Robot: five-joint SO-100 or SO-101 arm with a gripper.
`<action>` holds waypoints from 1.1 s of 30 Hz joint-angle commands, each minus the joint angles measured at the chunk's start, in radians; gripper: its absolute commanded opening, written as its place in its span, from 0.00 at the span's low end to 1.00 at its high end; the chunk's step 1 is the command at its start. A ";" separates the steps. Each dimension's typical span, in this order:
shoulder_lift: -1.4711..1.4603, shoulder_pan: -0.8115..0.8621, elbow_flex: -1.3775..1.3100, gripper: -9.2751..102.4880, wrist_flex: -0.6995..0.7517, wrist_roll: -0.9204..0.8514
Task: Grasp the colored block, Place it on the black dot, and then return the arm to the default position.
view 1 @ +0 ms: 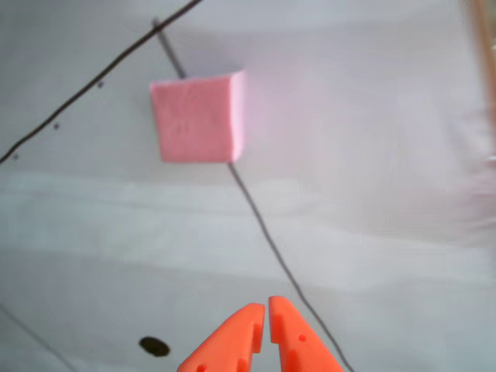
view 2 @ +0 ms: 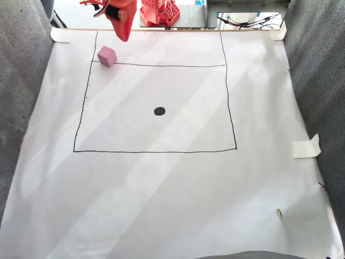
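The pink foam cube (view 2: pixel 107 55) sits on the white paper at the far left corner of the drawn rectangle, straddling a thin line. In the other view the cube (view 1: pixel 198 117) lies ahead of my orange gripper (view 1: pixel 267 308), whose two pointed fingers meet at the tip with nothing between them. In the fixed view the gripper (view 2: pixel 123 35) hangs just above and to the right of the cube, not touching it. The black dot (view 2: pixel 159 111) lies near the middle of the rectangle, well apart from the cube; the black dot (view 1: pixel 153 346) sits low left in the other view.
The white paper sheet (view 2: pixel 172 189) covers the table, taped at its corners, with grey fabric along both sides. The arm's orange base (view 2: pixel 159 13) and cables stand at the far edge. A thin drawn rectangle (view 2: pixel 227 97) frames the work area.
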 commanded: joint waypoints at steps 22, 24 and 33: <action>-0.193 0.181 0.009 0.08 -0.261 -0.290; -0.202 0.189 0.023 0.08 -0.281 -0.305; -0.218 0.196 0.060 0.16 -0.341 -0.377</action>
